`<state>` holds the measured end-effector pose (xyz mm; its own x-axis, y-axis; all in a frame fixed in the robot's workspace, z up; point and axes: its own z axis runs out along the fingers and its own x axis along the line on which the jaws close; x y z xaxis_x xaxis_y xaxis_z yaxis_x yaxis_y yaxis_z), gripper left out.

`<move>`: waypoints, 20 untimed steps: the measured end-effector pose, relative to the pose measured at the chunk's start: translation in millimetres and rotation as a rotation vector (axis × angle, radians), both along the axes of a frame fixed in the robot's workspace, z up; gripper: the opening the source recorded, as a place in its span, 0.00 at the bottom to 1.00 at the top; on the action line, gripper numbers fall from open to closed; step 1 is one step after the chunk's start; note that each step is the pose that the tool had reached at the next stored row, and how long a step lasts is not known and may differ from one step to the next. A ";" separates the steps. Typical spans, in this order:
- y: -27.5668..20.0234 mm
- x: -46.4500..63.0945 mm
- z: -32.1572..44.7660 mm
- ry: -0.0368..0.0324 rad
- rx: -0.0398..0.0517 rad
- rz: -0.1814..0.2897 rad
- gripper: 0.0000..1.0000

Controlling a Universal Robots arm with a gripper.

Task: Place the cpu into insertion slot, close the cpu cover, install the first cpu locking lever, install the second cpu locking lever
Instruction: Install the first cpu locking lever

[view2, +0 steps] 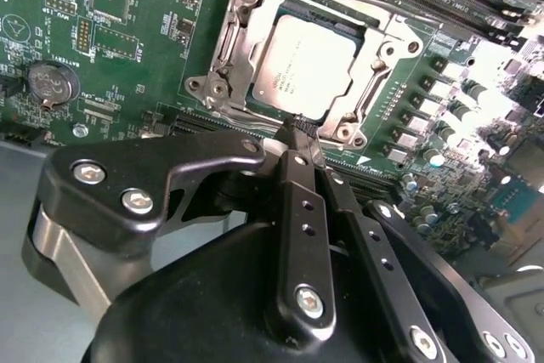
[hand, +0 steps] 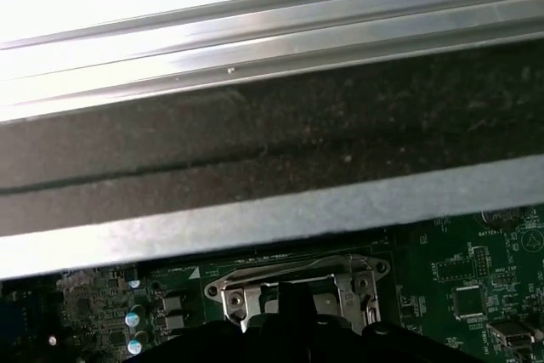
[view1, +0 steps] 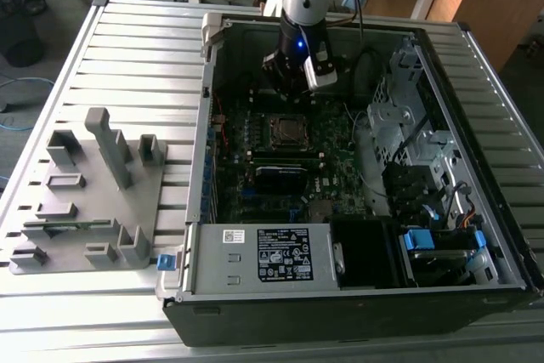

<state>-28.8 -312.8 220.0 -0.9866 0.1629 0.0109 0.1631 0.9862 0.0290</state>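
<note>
- CPU (view2: 304, 67) sits flat in its socket on the green motherboard (view2: 110, 48), its dull silver-grey top facing up; it is square, so I can call no long axis, and in the second wrist view its edges run slantwise rather than square to the picture.
- The cpu cover (view2: 246, 40), a thin silvery frame, lies down around the chip with the metal top showing through its window; in the first wrist view the same frame (hand: 293, 282) shows just beyond my dark fingers.
- My pincer (view2: 299, 129) is pressed together, the two black fingertips meeting at a narrow point just at the edge of the socket frame, on the side nearest me. Whether a thin lever wire is caught between the tips I cannot tell.
- In the exterior view my gripper (view1: 297, 82) hangs inside the open computer case (view1: 476, 159), above the board and just beyond the socket (view1: 287, 131).
- A coin-cell battery (view2: 53, 82) sits on the board well apart from the socket.
- On the slatted table (view1: 136, 48), at the exterior view's left, a grey fixture tray (view1: 85, 201) stands beside the case.
</note>
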 end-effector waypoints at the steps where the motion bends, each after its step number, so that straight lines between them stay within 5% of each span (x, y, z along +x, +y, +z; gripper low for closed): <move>1: -0.2 -0.1 -0.1 -0.0006 0.0001 0.009 0.10; 12: -6.7 -0.1 -1.7 -0.0023 -0.0001 0.074 0.10; 20: -10.5 -0.3 -2.6 -0.0105 -0.0020 0.104 0.10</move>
